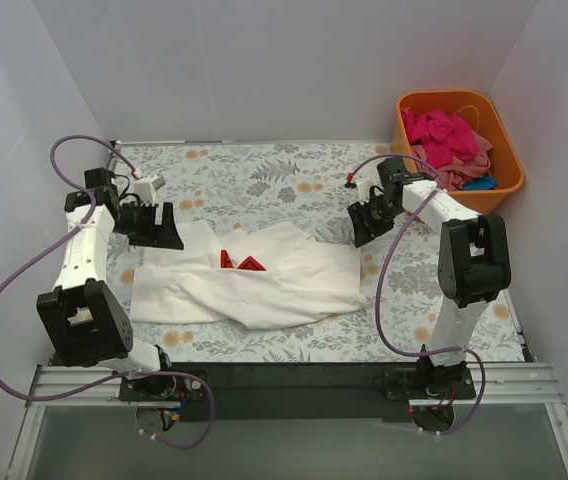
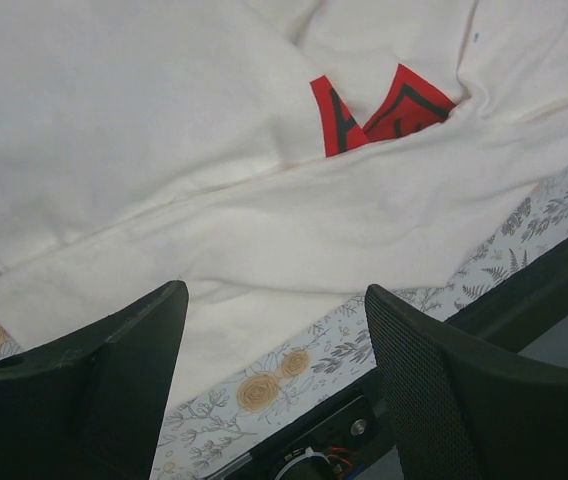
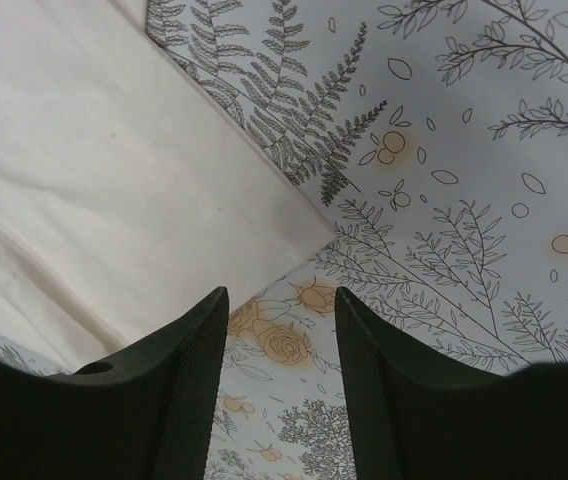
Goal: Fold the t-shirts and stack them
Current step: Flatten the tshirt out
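Note:
A white t-shirt [image 1: 254, 280] with a small red logo [image 1: 241, 262] lies crumpled and partly folded over itself in the middle of the floral table cover. It fills the left wrist view [image 2: 164, 150], logo at top right [image 2: 379, 110], and the left of the right wrist view [image 3: 84, 170]. My left gripper [image 1: 164, 228] is open and empty over the shirt's upper left corner [image 2: 276, 300]. My right gripper [image 1: 366, 222] is open and empty just past the shirt's right corner [image 3: 282, 300]. Magenta, pink and blue t-shirts [image 1: 449, 140] lie heaped in the orange tub.
The orange plastic tub [image 1: 509, 150] stands at the back right corner. The floral cover [image 1: 264, 180] spans the table, with white walls on three sides. A black strip and metal rail [image 1: 294, 380] run along the near edge by the arm bases.

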### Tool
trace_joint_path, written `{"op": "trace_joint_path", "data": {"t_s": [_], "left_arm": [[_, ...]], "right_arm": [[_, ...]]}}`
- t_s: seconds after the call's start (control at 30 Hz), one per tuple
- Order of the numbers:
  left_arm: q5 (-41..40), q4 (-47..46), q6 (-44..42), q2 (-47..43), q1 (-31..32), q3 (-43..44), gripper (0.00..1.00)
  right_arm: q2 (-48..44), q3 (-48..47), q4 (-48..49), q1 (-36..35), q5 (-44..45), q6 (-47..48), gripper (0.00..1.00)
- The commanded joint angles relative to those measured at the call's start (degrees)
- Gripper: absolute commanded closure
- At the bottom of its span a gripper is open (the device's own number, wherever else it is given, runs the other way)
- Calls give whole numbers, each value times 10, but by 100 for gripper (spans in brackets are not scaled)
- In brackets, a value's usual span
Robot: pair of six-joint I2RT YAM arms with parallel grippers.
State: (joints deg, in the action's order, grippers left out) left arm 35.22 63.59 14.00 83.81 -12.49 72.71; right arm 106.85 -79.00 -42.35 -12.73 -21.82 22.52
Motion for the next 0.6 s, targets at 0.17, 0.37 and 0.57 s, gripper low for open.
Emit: {"op": "trace_joint_path", "data": {"t_s": [0.17, 0.37, 0.57], "left_arm": [[16, 16, -17, 6, -53, 17, 29], [13, 17, -20, 0, -74, 8, 29], [-52, 42, -57, 3, -119, -5, 28]], "right_arm": [[-5, 61, 105, -37, 91, -83, 41], [0, 116, 169, -69, 148, -92, 41], [15, 157, 200, -83, 172, -91, 74]]}}
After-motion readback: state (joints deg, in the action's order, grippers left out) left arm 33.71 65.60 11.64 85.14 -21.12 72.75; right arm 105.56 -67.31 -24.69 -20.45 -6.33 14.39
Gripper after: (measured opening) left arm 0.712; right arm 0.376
